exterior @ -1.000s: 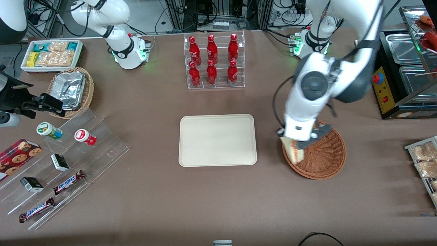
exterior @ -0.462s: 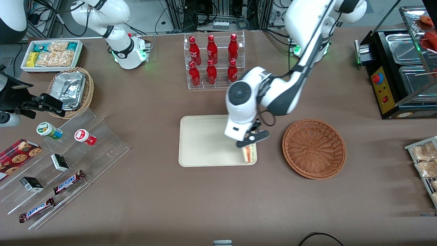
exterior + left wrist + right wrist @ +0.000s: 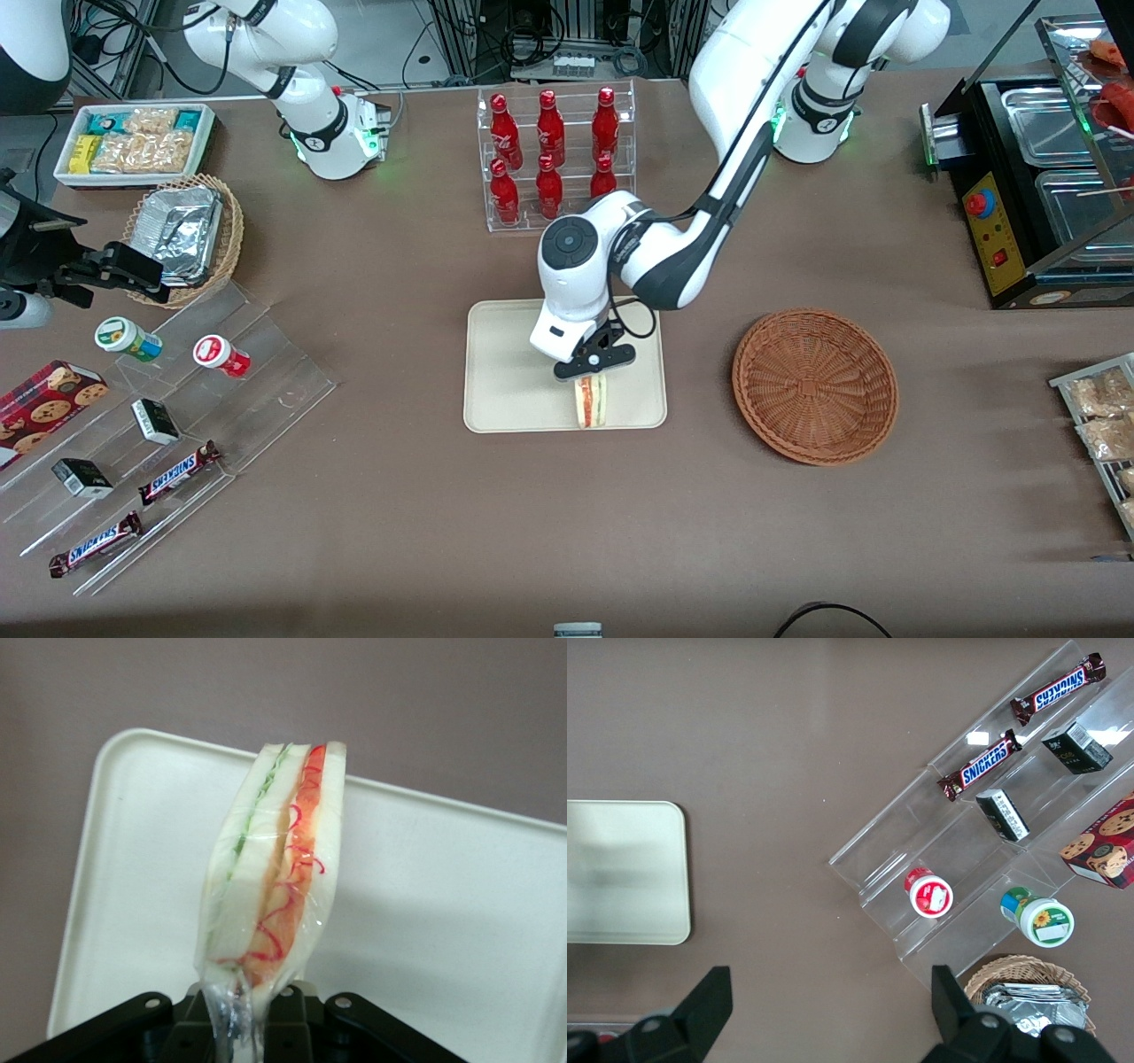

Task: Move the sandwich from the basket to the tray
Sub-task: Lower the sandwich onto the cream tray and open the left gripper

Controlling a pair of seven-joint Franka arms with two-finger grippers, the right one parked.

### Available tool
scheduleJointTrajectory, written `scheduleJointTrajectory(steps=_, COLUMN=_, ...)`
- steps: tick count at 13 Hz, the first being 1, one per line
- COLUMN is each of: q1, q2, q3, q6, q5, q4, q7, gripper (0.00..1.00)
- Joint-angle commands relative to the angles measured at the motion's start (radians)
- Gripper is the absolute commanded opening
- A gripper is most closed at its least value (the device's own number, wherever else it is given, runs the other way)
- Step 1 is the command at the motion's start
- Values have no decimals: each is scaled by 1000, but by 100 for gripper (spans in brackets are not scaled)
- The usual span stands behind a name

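**Now over the tray: sandwich held edge-up**

Clearly the sandwich (image 3: 591, 400) is out of the basket (image 3: 815, 385) and sits at the tray (image 3: 514, 372), near the rim closest to the front camera. It stands on edge, wrapped in clear film, its cut side with green and red-orange layers showing in the wrist view (image 3: 270, 868). Whether its lower end touches the tray surface cannot be told.

The gripper (image 3: 592, 370) hangs directly above it, jaws closed on one end of the wedge; the wrist view shows the black fingers (image 3: 292, 1014) pinching the crumpled wrap at that end.

The tray (image 3: 443, 895) lies flat on the brown table (image 3: 567, 532), with the woven basket beside it toward the working arm's end, well apart from the sandwich. Farther from the front camera than the tray stands a clear rack of red bottles (image 3: 554, 159).
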Motion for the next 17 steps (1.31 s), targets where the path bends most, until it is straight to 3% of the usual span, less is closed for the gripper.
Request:
scheduleJointTrajectory(steps=1, q1=-46, q2=45, q3=15, q6=-4, q5=16, q4=48, q7=-13, gripper=0)
scheduleJointTrajectory(steps=12, q1=-79, q2=59, q3=13, q6=-13, q5=16, q4=36, q7=-69, gripper=0)
scheduleJointTrajectory(steps=13, q1=-79, q2=62, q3=13, q6=-13, q5=16, q4=36, q7=-69, gripper=9)
scheduleJointTrajectory(steps=14, q1=-79, q2=63, q3=13, q6=-13, q5=20, q4=36, q7=-69, gripper=63)
scheduleJointTrajectory(steps=15, q1=-79, q2=63, q3=15, q6=-13, q5=21, q4=36, q7=-64, gripper=97)
scheduleJointTrajectory(steps=17, q1=-79, q2=62, q3=15, q6=-14, q5=20, q4=36, q7=-65, gripper=98)
